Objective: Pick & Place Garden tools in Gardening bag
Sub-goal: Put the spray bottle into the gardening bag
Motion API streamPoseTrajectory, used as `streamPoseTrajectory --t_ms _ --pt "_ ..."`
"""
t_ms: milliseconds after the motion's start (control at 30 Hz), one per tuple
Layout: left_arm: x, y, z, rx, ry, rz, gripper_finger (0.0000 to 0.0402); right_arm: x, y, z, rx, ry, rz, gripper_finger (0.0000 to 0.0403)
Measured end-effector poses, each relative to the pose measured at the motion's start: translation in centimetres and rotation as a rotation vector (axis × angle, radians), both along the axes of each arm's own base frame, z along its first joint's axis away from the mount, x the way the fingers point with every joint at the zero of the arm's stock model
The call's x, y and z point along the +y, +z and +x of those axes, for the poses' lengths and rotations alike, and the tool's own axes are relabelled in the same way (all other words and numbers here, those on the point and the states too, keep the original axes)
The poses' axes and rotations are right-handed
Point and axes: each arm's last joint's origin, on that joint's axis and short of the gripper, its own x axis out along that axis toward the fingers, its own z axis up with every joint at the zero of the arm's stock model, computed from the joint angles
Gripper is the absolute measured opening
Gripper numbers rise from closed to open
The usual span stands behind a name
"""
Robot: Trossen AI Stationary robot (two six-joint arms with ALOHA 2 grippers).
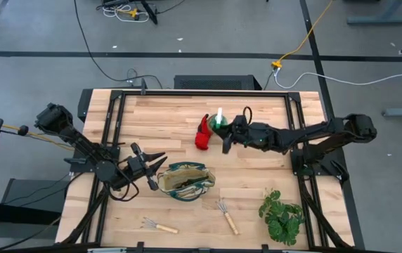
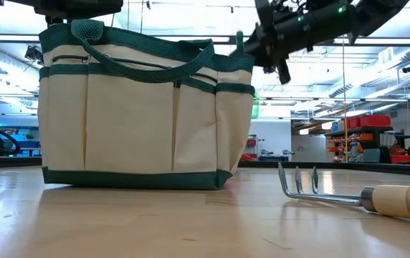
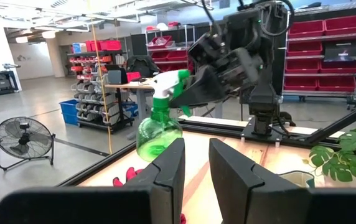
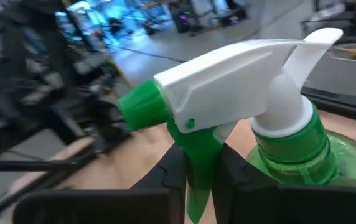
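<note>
A small green spray bottle (image 1: 218,121) with a white nozzle is at the table's far middle, next to the red glove (image 1: 202,133), which lies on the table. My right gripper (image 1: 226,137) is shut on the bottle. The cream and green gardening bag (image 1: 183,180) stands at the table's middle; dark things lie in it, and I cannot make out the shears. My left gripper (image 1: 152,163) is open and empty just left of the bag. Two wooden-handled rakes (image 1: 157,225) (image 1: 226,216) lie near the front edge. My right gripper pinches the bottle's green trigger (image 4: 200,155), just under the white nozzle head, between its two fingers. The fingers come about level from the table's right side. The bottle (image 3: 158,127) stays roughly upright below the hold and appears clear of the table.
A leafy green plant (image 1: 282,214) sits at the front right. The bag (image 2: 140,107) fills the left of the low view, with one rake (image 2: 348,197) lying beside it. Black frame rails run along the table's left, right and far sides.
</note>
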Motion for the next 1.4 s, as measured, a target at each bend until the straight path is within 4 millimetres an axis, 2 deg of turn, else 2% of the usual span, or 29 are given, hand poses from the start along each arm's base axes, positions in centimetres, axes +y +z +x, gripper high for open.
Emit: streamPoseTrajectory --t_ms 267,567,800,1133,1400 --pt "0.0 -0.1 0.0 0.012 0.004 0.009 0.008 2.6 1.4 0.4 -0.094 0.131 0.009 0.0036" --pt "0.0 -0.1 0.0 0.014 0.005 0.012 0.008 6.1 5.2 1.3 -0.091 0.273 -0.035 0.0036" --pt "0.1 -0.1 0.0 0.055 0.05 0.058 0.008 8.9 7.3 1.1 -0.147 0.354 -0.054 0.0036" --pt "0.1 -0.1 -0.1 0.053 0.054 0.056 0.008 12.1 6.8 1.9 -0.224 0.397 -0.034 0.0036" --pt "-0.1 -0.1 -0.2 0.055 0.054 0.056 0.008 14.8 6.7 5.4 -0.198 0.457 -0.019 0.0036"
